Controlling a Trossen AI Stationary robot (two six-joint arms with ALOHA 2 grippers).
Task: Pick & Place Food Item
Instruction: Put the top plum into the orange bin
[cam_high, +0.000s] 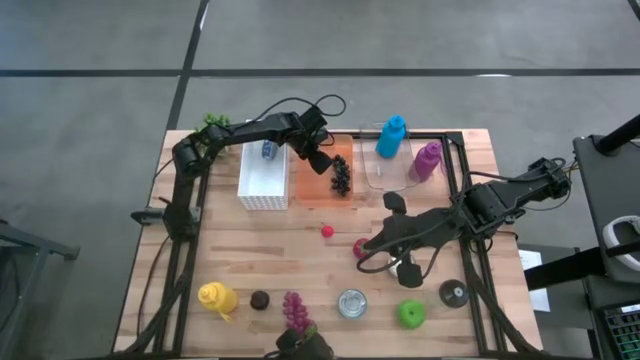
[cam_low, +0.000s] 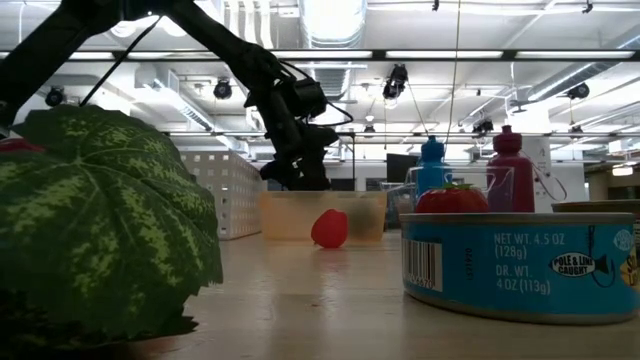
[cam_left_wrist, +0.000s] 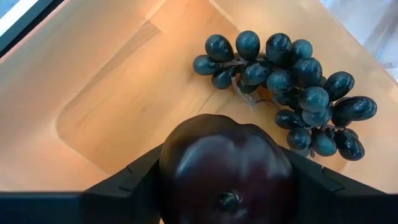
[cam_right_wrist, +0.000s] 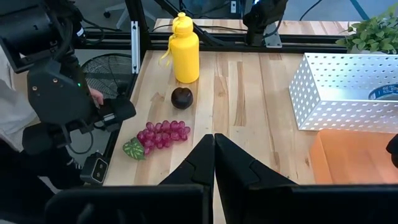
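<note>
Plum (cam_left_wrist: 227, 171) in left claw (cam_left_wrist: 225, 186), grapes (cam_left_wrist: 289, 87) in orange tray (cam_left_wrist: 106, 87)

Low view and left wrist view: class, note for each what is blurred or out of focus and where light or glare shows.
Low view: the big leaf close to the lens is soft, the can sharper, and ceiling lights glare overhead. Left wrist view: the dark round fruit between the left gripper fingers fills the foreground slightly soft, with a dull sheen; the dark grapes in the orange tray carry small highlights.

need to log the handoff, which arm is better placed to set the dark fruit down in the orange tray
Left. The left gripper holds the dark fruit directly over the orange tray, beside the dark grapes. The right gripper is shut, empty, away over the table.
</note>
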